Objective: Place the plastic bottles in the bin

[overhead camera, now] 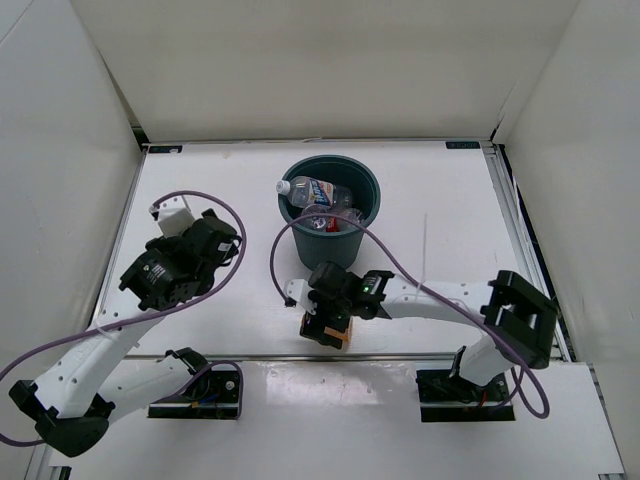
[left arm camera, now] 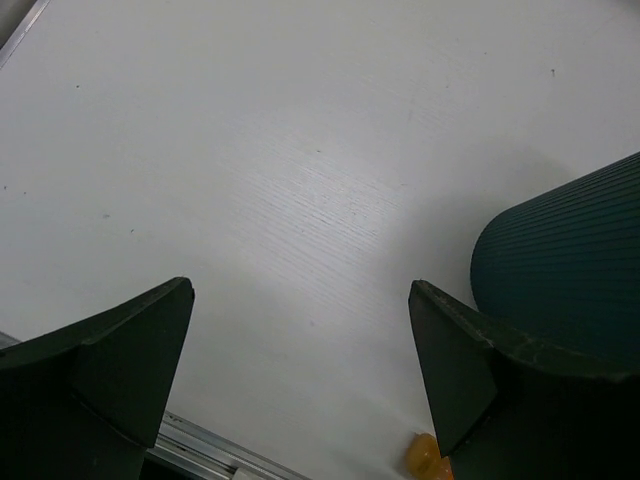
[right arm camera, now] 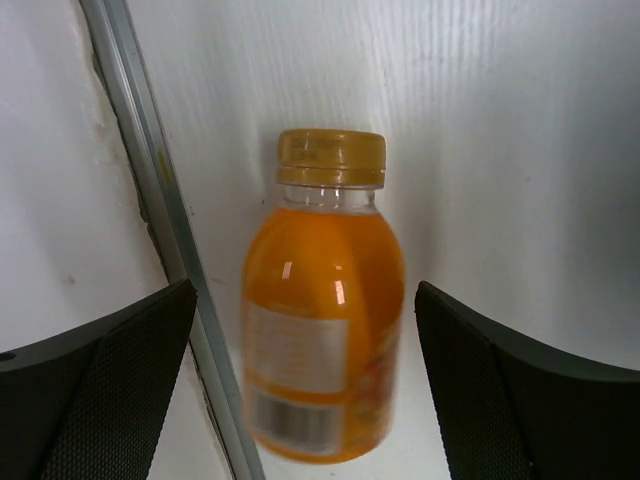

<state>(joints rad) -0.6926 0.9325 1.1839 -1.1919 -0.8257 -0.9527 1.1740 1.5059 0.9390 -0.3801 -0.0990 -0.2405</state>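
Where the table (overhead camera: 450,220) meets the metal rail (right arm camera: 150,200) along its near edge, the right gripper (right arm camera: 305,290) hangs over the orange bottle (right arm camera: 320,330) with its jaws spread wide. In the right wrist view the two dark fingers (right arm camera: 100,380) stand one on each side of the bottle, and bare white table shows between each finger and the bottle's flanks, so nothing is pinched. The bottle appears to lie on its side just beside the rail, its label facing up. Its amber cap (right arm camera: 331,158) points away from the wrist camera, and its lower end is blurred. From above, the right gripper (overhead camera: 328,325) covers most of the orange bottle (overhead camera: 343,340), and only orange slivers show at the fingers' edges.

Further in and to the left, the left gripper (overhead camera: 215,238) hovers above the bare table, well apart from the bottle. Its jaws are as wide as the other's and hold nothing. In the left wrist view the gripper (left arm camera: 300,290) frames only white table, with the ribbed wall of the bin (left arm camera: 560,260) rising beside its right finger and a scrap of the orange bottle (left arm camera: 425,455) at the bottom edge.

Farthest back, the dark teal bin (overhead camera: 372,190) stands upright near the table's middle. A clear bottle (overhead camera: 310,188) with a blue label lies tilted inside it, its pale-capped neck poking over the left rim. A red-capped bottle (overhead camera: 320,222) lies lower down among other clear plastic, and how many bottles make up that heap I cannot tell.
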